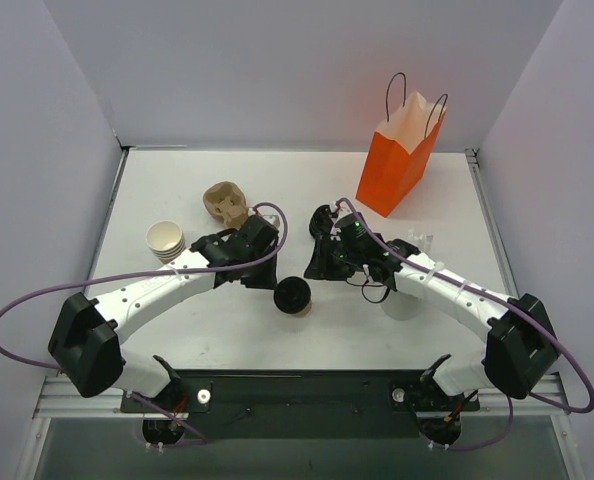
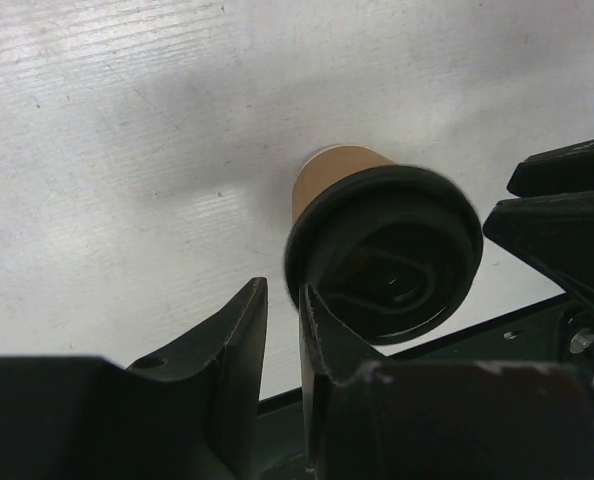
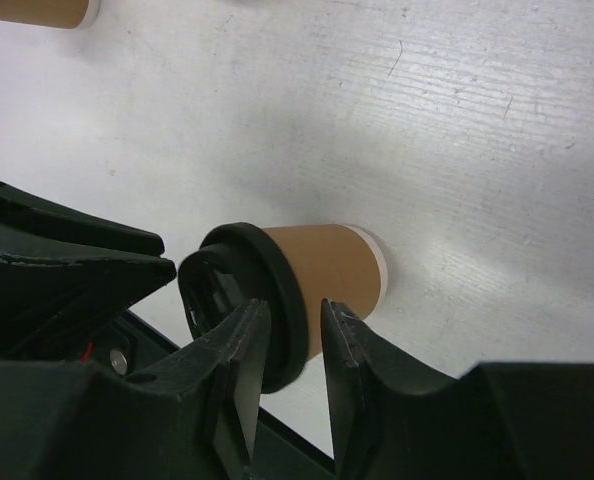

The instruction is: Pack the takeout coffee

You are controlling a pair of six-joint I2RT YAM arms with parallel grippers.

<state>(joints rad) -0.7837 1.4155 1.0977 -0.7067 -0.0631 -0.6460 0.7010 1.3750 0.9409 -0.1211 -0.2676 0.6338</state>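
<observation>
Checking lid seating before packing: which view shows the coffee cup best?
Right wrist: the coffee cup is side-on, with its brown wall and black lid rim both visible, though that arm's fingers cover part of the rim. Left wrist shows mostly the lid's top face and little wall. Top external shows it small, from above, almost all lid.

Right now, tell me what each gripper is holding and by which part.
Left gripper: nothing, its gap is empty. Right gripper: nothing, its fingers are just clear of the coffee cup's lid.
</observation>
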